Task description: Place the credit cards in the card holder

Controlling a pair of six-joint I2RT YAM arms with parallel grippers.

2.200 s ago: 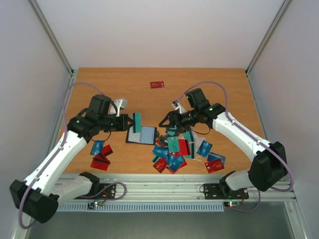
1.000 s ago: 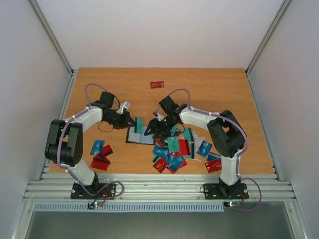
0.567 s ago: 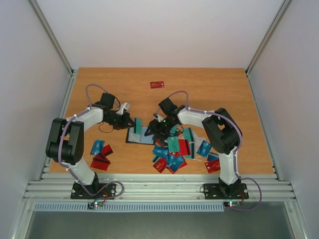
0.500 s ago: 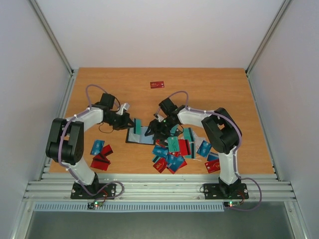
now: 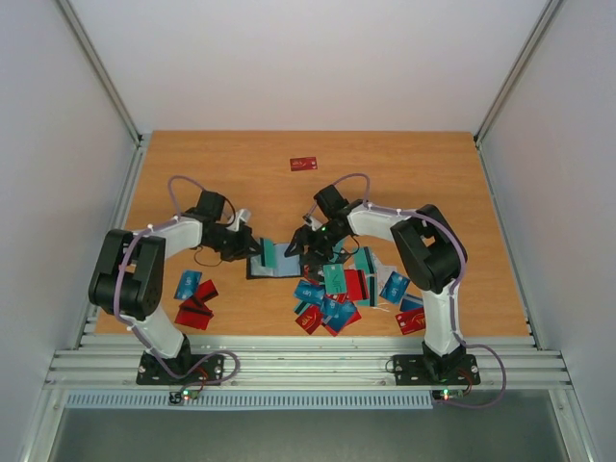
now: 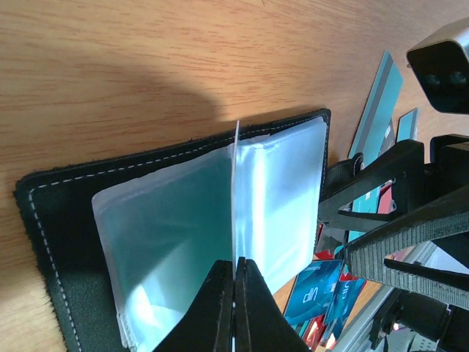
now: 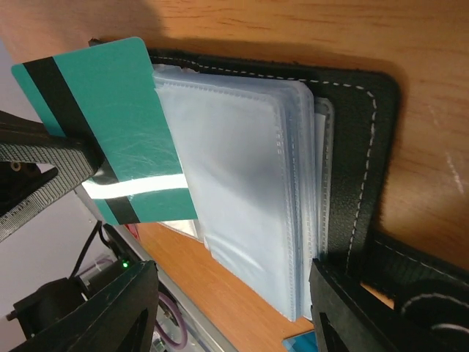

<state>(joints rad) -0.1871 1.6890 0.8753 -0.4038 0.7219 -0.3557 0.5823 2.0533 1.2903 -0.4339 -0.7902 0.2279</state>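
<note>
The black card holder (image 5: 281,262) lies open on the table between my grippers, its clear sleeves fanned up (image 6: 168,235) (image 7: 249,191). My left gripper (image 5: 257,250) (image 6: 234,265) is shut on a teal credit card with a black stripe (image 5: 265,253) (image 7: 102,117). It holds the card on edge (image 6: 236,183) over the sleeves, at the holder's left side. My right gripper (image 5: 306,252) (image 7: 231,282) is open, its jaws straddling the sleeves, one finger (image 7: 359,308) by the holder's black cover (image 7: 363,147). The pile of credit cards (image 5: 337,294) lies to the right.
More red and blue cards (image 5: 192,300) lie near the front left. A single red card (image 5: 304,164) lies far back at centre. The table's side rails and white walls close in left and right. My right gripper's fingers (image 6: 388,213) show in the left wrist view, close to the holder.
Both arms have folded down low over the table. My left gripper has brought the teal card down and closer to the holder. My right gripper has shifted slightly left along it.
</note>
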